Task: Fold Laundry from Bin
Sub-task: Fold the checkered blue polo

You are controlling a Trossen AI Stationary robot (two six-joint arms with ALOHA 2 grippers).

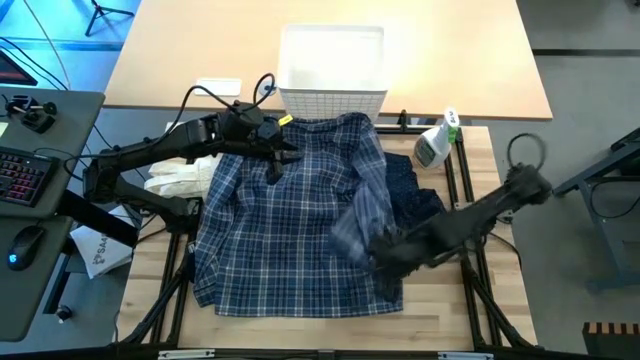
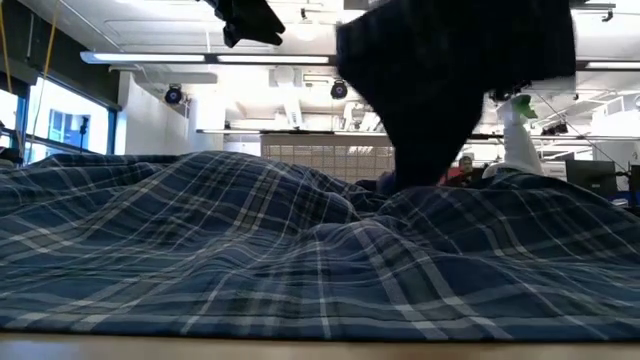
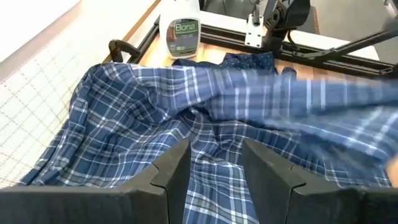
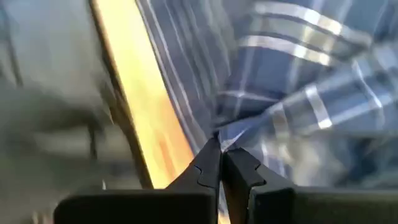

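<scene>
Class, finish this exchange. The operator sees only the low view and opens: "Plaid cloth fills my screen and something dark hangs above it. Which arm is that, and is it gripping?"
Observer: The right gripper, shut on a fold of the plaid shirt.
Operator: And the other arm?
Observer: The left gripper is over the shirt's collar end, near the bin, fingers apart, holding nothing.
Operator: Anything else on the table?
Observer: Navy dotted trousers show beside the shirt, with a spray bottle beyond them.
</scene>
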